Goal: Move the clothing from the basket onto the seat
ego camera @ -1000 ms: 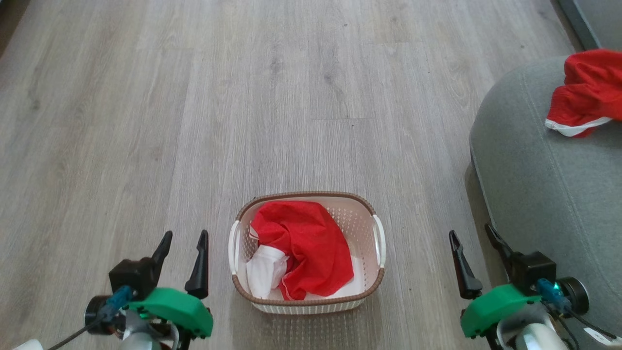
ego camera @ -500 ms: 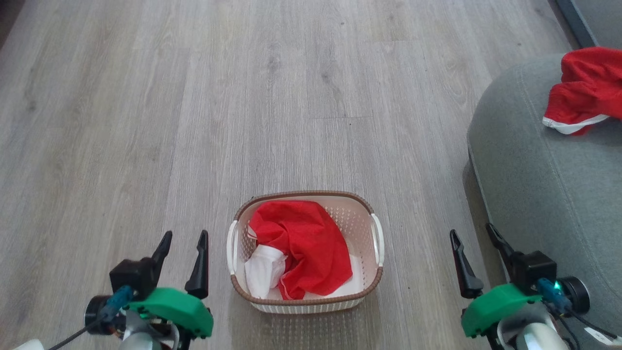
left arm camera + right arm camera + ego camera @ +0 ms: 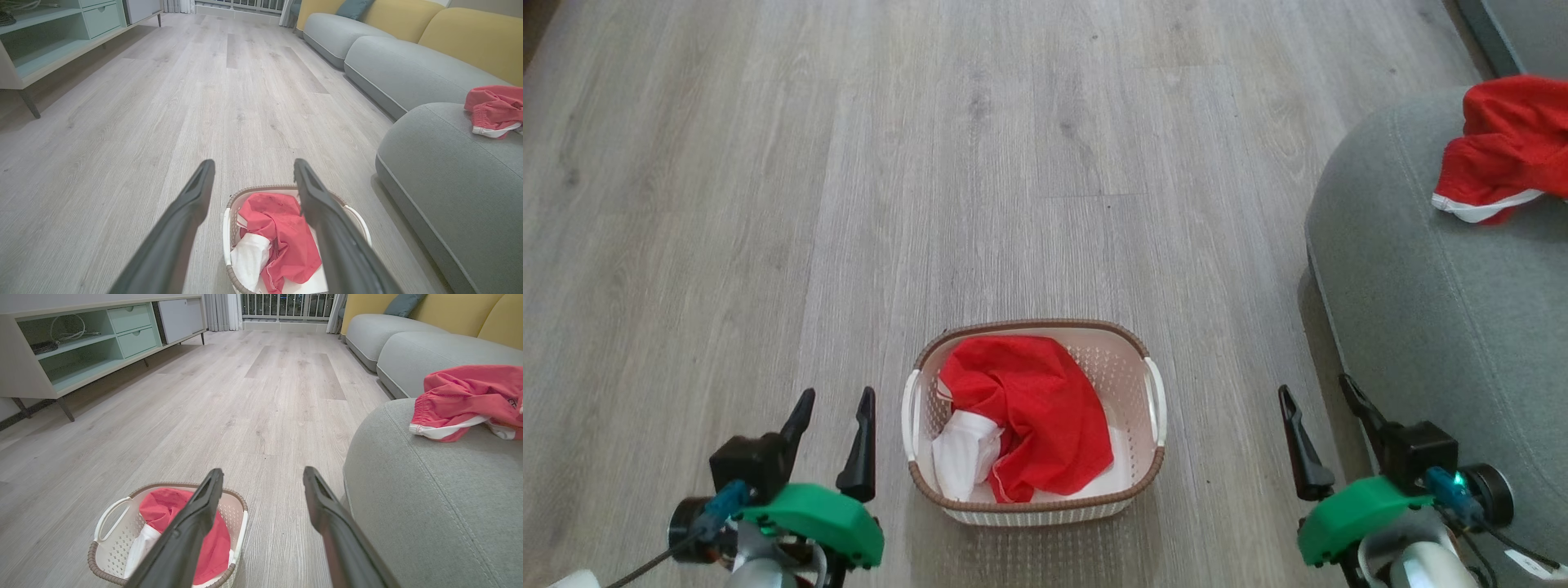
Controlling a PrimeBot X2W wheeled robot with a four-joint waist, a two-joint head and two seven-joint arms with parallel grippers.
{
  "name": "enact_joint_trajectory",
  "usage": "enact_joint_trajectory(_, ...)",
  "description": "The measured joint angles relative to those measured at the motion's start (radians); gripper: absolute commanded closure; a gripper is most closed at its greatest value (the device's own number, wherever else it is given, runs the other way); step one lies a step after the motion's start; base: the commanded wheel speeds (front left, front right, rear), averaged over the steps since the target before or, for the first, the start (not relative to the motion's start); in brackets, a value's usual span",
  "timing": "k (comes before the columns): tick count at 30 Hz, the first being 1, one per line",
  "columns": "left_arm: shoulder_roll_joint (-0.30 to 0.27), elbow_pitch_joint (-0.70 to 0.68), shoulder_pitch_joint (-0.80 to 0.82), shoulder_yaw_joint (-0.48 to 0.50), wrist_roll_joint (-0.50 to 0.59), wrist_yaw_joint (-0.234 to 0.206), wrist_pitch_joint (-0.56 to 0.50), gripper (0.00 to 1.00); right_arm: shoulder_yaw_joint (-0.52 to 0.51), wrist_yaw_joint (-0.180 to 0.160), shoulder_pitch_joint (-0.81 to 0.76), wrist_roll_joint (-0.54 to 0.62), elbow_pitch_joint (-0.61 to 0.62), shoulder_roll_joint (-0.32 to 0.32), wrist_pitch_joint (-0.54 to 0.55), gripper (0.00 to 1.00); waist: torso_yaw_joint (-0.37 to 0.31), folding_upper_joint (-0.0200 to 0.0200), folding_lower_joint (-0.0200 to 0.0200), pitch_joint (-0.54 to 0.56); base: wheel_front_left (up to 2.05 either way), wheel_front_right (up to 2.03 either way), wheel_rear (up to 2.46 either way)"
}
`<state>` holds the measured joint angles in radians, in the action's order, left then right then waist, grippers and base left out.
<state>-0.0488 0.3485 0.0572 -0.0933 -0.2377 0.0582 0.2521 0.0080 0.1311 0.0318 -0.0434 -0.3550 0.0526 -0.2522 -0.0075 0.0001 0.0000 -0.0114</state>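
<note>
Two grippers flank the small cream perforated plastic basket, with the left gripper just left of it and the right gripper farther off to its right. Both are spread wide, holding and touching nothing. The crumpled bright red thin-fabric jersey with white panels lies inside the basket, bunched toward its left side; the grey-green upholstered sofa seat stands right of the basket.
</note>
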Motion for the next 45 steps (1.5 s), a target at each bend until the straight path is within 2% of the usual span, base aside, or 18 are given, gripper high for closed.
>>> enact_joint_trajectory(8,0.000,-0.001,0.001,-0.002,0.000,0.000,0.000,0.00,-0.001,0.000,0.002,0.000,0.007,0.000,0.000,0.00,-0.008,0.0000,-0.0001,-0.019,0.00,0.00,0.00)
enact_joint_trajectory(14,0.000,0.034,0.055,-0.055,0.004,-0.010,0.000,0.00,-0.013,0.000,0.070,0.002,0.043,0.000,0.000,0.00,-0.016,0.0000,0.0000,-0.103,0.00,0.00,0.00)
enact_joint_trajectory(20,0.007,0.165,0.302,-0.179,0.026,-0.026,-0.001,0.00,-0.014,0.000,0.230,0.009,0.107,0.000,0.000,0.00,-0.026,0.0000,0.0002,-0.266,0.00,0.00,0.00)
enact_joint_trajectory(23,0.007,0.243,0.430,-0.228,-0.010,-0.028,-0.058,0.00,-0.004,0.000,0.314,0.005,0.143,0.000,0.000,0.00,-0.035,0.0000,0.0004,-0.367,0.00,0.00,0.00)
enact_joint_trajectory(24,0.007,0.243,0.430,-0.228,-0.010,-0.028,-0.058,0.00,-0.004,0.000,0.314,0.005,0.143,0.000,0.000,0.00,-0.035,0.0000,0.0004,-0.367,0.00,0.00,0.00)
enact_joint_trajectory(26,0.008,0.285,0.505,-0.262,-0.027,-0.043,-0.093,0.00,-0.004,0.000,0.363,-0.004,0.160,0.000,0.000,0.00,-0.042,-0.0001,0.0005,-0.439,0.00,0.00,0.00)
enact_joint_trajectory(30,0.010,0.377,0.658,-0.323,0.014,-0.068,-0.138,0.00,0.015,0.000,0.428,-0.035,0.170,0.001,-0.001,0.00,-0.058,-0.0001,0.0006,-0.576,0.00,0.00,0.00)
enact_joint_trajectory(40,0.012,0.582,0.926,-0.325,0.026,-0.109,-0.221,0.00,0.080,0.000,0.533,-0.148,0.200,0.002,-0.003,0.00,-0.125,-0.0001,0.0003,-0.849,0.00,0.00,0.00)
enact_joint_trajectory(45,-0.019,0.663,1.009,-0.322,0.032,-0.125,-0.239,0.00,0.118,0.000,0.534,-0.200,0.217,0.002,-0.003,0.00,-0.171,-0.0001,0.0001,-0.935,0.00,0.00,0.00)
